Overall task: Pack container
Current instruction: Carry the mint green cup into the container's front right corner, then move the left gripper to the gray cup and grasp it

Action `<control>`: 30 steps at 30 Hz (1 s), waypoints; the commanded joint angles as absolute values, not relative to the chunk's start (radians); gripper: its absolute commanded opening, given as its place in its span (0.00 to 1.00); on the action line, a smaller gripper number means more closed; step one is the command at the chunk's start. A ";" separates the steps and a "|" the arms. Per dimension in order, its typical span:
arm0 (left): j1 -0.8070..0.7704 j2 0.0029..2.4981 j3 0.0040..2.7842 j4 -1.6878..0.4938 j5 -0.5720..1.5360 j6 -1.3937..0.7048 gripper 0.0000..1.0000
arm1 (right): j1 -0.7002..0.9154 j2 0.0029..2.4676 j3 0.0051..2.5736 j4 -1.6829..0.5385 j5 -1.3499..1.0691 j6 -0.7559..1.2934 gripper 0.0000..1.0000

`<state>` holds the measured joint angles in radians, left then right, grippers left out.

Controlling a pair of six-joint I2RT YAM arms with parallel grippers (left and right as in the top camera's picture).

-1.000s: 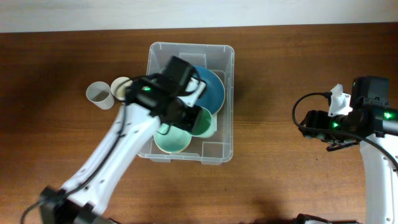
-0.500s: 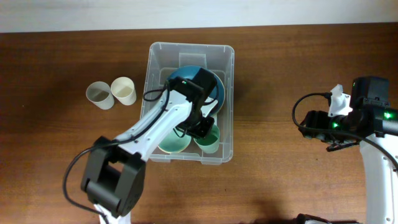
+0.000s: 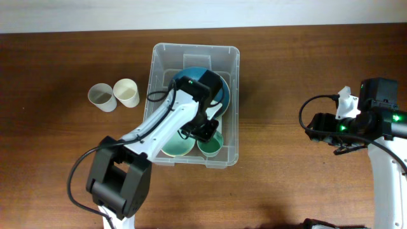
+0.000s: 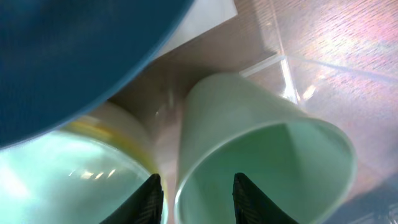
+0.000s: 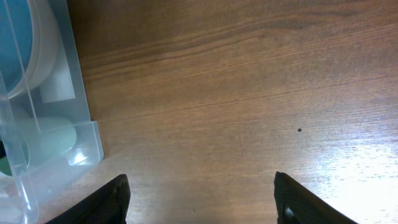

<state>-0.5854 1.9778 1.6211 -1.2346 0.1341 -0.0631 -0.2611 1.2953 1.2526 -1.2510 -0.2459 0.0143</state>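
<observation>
Overhead: the container (image 3: 166, 60) sits on the wooden table (image 3: 63, 159), left of centre and near the far edge, long side running front to back. Inside it are a blue bowl (image 3: 220, 95) toward the back, a pale green bowl (image 3: 173, 146) with a yellowish rim at the front left, and a mint-green cup (image 3: 210, 145) at the front right, just beside that bowl.

Left arm reaches into the container from the front. The left gripper (image 4: 199, 198) is directly over the cup. In the left wrist view the jaws are partly parted and straddle the cup's near rim, one finger (image 4: 154, 200) outside the wall and the other inside. The gap is wider than the wall, so nothing is clamped.

Two more cups, one grey (image 3: 102, 97) and one cream (image 3: 127, 93), stand touching on the table left of the container.

The right gripper (image 5: 202, 196) hovers over bare wood well right of the container. Its jaws are spread wide and hold nothing.
</observation>
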 commanded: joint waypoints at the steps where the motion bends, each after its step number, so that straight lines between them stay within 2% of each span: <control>1: -0.586 1.965 1.792 -1.324 -0.014 -0.051 0.39 | -0.263 1.298 1.245 -1.252 -0.255 0.010 0.70; 4: -0.553 1.918 1.977 -1.414 -0.131 -0.051 0.46 | -0.263 1.298 1.245 -1.252 -0.255 0.010 0.70; 5: -0.511 1.893 2.038 -1.427 -0.137 -0.051 0.52 | -0.263 1.298 1.245 -1.252 -0.255 0.007 0.70; 9: -0.324 1.830 2.081 -1.404 -0.135 -0.059 0.60 | -0.263 1.298 1.245 -1.252 -0.255 0.007 0.70; 15: 0.061 1.843 2.065 -1.357 -0.002 -0.065 0.60 | -0.263 1.298 1.245 -1.252 -0.255 0.007 0.71; 19: 0.227 1.904 2.059 -1.324 0.015 -0.090 0.64 | -0.263 1.298 1.245 -1.252 -0.255 0.007 0.71; 23: 0.285 1.993 2.059 -1.311 0.031 -0.089 0.65 | -0.263 1.298 1.245 -1.252 -0.255 0.007 0.71; 30: 0.291 2.213 2.059 -1.277 0.038 -0.089 0.65 | -0.263 1.298 1.245 -1.252 -0.255 0.007 0.71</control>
